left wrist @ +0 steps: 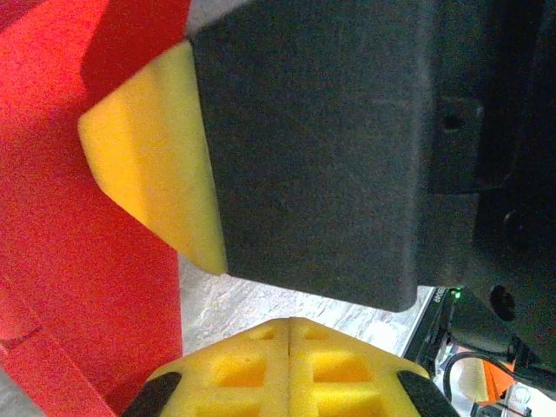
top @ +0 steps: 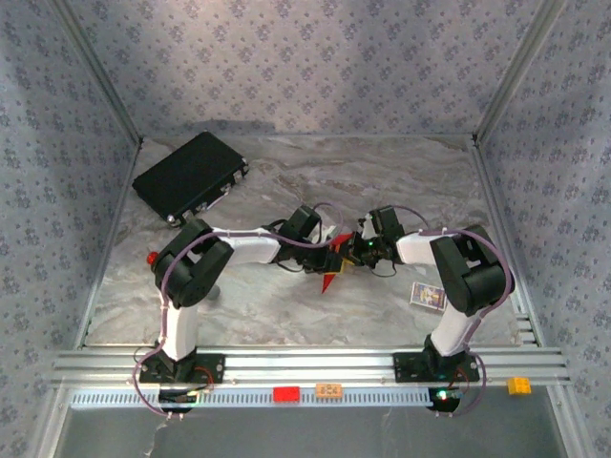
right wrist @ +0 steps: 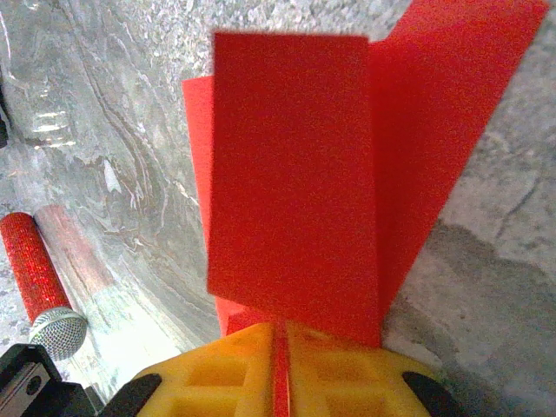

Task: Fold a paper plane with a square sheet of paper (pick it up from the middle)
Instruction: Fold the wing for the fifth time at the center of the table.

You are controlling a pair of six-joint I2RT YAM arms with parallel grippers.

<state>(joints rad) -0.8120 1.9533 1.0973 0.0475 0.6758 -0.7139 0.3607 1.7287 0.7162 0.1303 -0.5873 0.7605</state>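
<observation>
The square sheet of paper (right wrist: 295, 174) is bright red and folded into overlapping flaps, held up above the marble table. My right gripper (right wrist: 280, 347) is shut on its lower edge, and a thin red strip shows between the yellow pads. In the top view the paper (top: 329, 279) pokes out as a small red wedge under both grippers at mid-table. My left gripper (left wrist: 289, 334) is shut with nothing between its pads, just right of the red paper (left wrist: 78, 261). The right gripper's black finger with its yellow pad (left wrist: 148, 165) crosses close above it. A finished paper plane is out of view.
A black case (top: 191, 176) lies at the back left. A small card (top: 429, 296) sits by the right arm. A red-and-grey microphone lies on the table to the left. Red (top: 285, 393), orange (top: 330, 389) and yellow (top: 518, 385) blocks sit on the front rail.
</observation>
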